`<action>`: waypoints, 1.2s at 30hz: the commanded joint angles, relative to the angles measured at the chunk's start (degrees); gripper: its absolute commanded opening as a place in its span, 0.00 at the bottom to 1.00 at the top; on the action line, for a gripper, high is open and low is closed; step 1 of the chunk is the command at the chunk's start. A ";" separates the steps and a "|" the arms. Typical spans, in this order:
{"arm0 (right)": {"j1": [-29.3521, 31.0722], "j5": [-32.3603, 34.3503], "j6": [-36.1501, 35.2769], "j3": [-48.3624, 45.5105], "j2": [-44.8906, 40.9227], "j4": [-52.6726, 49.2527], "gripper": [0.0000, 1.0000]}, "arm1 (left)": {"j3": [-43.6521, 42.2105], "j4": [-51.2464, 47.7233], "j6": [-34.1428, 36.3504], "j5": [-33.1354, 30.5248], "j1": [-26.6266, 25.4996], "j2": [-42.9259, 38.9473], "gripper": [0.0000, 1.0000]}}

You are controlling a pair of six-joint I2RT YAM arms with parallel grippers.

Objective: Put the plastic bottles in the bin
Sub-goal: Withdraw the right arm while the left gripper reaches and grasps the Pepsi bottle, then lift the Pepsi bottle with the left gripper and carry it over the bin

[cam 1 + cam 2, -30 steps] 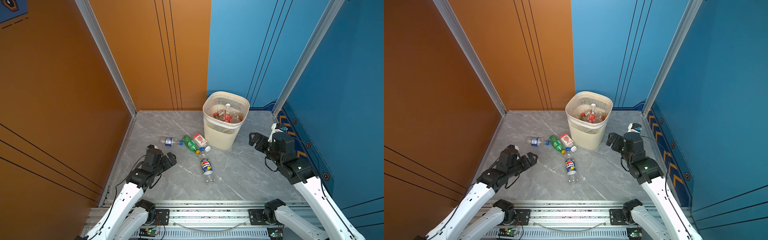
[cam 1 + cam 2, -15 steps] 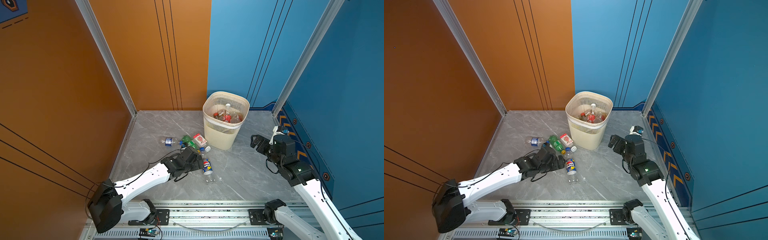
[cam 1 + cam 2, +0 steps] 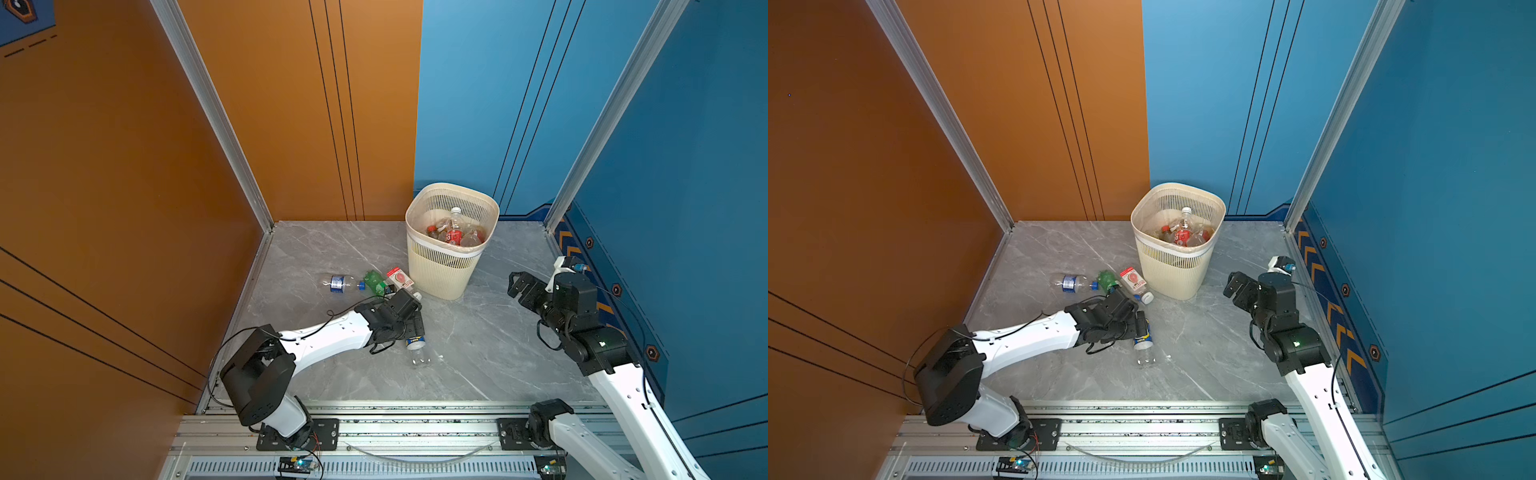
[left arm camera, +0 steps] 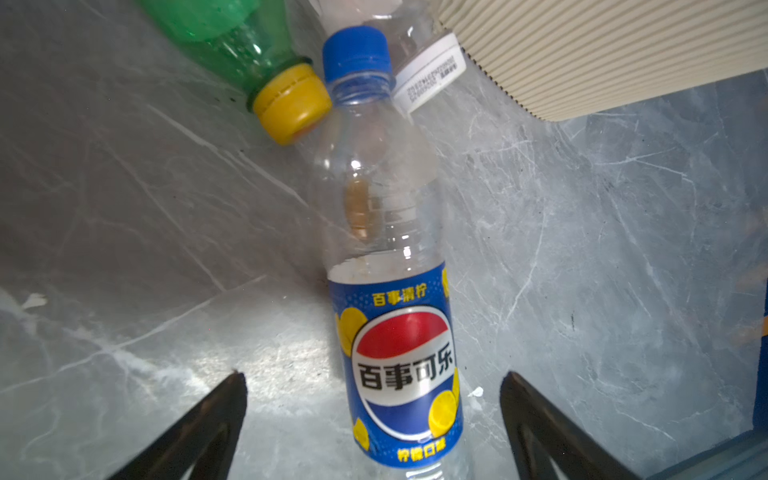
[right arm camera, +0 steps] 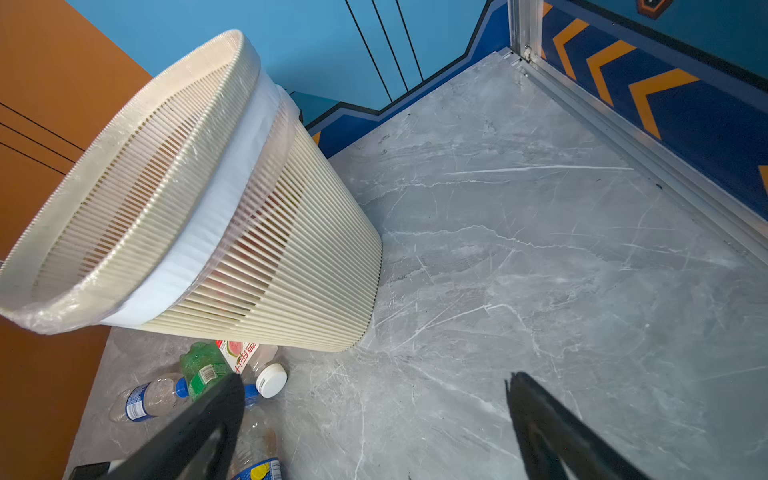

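Note:
A clear bottle with a blue label and blue cap (image 4: 395,291) lies on the grey floor (image 3: 417,347) (image 3: 1144,345). My left gripper (image 4: 374,378) (image 3: 411,324) (image 3: 1138,326) stands open astride its label, both fingers apart from it. Beyond its cap lie a green bottle with a yellow cap (image 4: 232,45) (image 3: 374,281), a white-capped bottle with a red-and-white label (image 3: 400,278) (image 5: 271,380) and a small blue-labelled bottle (image 3: 338,284) (image 3: 1070,282). The cream slatted bin (image 3: 451,266) (image 3: 1177,270) (image 5: 291,249) holds several bottles (image 3: 455,230). My right gripper (image 5: 374,382) (image 3: 517,284) (image 3: 1233,286) hangs open and empty to the right of the bin.
Orange wall panels (image 3: 124,208) close off the left and the left half of the back, blue ones (image 3: 685,208) the right half of the back and the right. An aluminium rail (image 3: 395,428) carrying both arm bases runs along the front. Bare marble floor (image 3: 498,340) lies between the two grippers.
My left arm has stretched from the front left across to the blue-labelled bottle and now straddles it. The right arm has barely moved. No bottle has shifted.

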 commanded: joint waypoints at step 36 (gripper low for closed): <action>-5.10 -6.83 2.22 -3.25 0.03 3.44 1.00 | -3.36 -4.96 1.37 0.64 -0.67 -13.72 0.55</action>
